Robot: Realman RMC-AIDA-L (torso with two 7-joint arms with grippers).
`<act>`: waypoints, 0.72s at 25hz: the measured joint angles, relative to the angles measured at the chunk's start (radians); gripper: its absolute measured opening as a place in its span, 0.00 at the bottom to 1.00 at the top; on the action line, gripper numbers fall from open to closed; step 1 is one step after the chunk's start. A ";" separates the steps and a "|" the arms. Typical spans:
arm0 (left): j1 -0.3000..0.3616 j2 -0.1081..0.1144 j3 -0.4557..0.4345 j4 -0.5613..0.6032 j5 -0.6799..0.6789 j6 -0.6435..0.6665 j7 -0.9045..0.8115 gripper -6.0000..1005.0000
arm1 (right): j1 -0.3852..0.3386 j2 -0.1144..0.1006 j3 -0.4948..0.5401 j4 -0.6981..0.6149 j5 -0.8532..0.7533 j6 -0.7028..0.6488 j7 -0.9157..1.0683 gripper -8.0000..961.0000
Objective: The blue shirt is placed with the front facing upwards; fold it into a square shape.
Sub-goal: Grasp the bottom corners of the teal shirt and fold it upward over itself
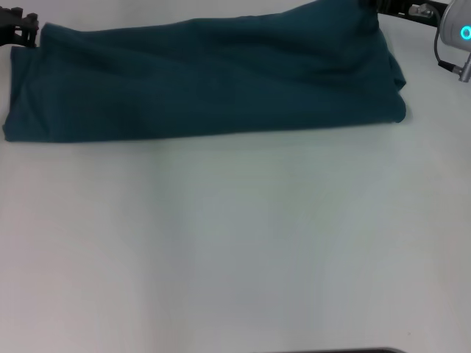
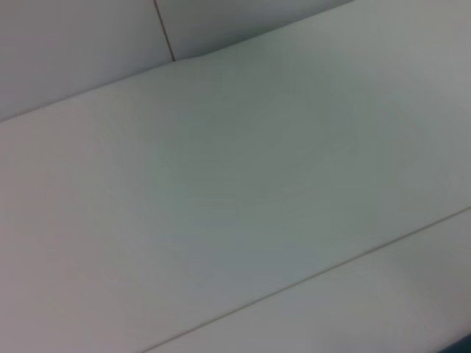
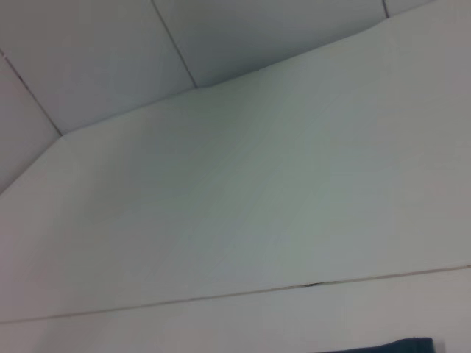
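Observation:
The blue shirt [image 1: 206,81] lies across the far part of the white table [image 1: 235,243] as a long folded band, plain teal side up, with no print showing. My left gripper [image 1: 22,29] is at the band's far left corner, right against the cloth. My right gripper [image 1: 386,7] is at the far right corner, where the fabric rises toward it at the picture's top edge. In the right wrist view only a sliver of the shirt [image 3: 401,344] shows. The left wrist view shows bare table.
The white table stretches wide and bare between the shirt and me. A seam line in the tabletop [image 3: 221,296] and the table's far edge against the wall [image 3: 221,81] show in the wrist views. A dark strip [image 1: 338,351] sits at the near edge.

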 joint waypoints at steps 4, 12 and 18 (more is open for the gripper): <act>0.002 -0.009 0.000 -0.002 -0.007 -0.015 -0.005 0.21 | 0.002 0.000 -0.010 0.002 0.006 -0.006 -0.006 0.16; 0.011 -0.015 -0.008 -0.019 -0.011 -0.018 -0.008 0.44 | -0.008 -0.008 -0.004 0.010 0.045 -0.033 -0.006 0.46; 0.014 -0.015 -0.009 -0.021 -0.013 -0.018 -0.009 0.65 | -0.012 -0.013 -0.002 0.025 0.051 -0.050 -0.006 0.66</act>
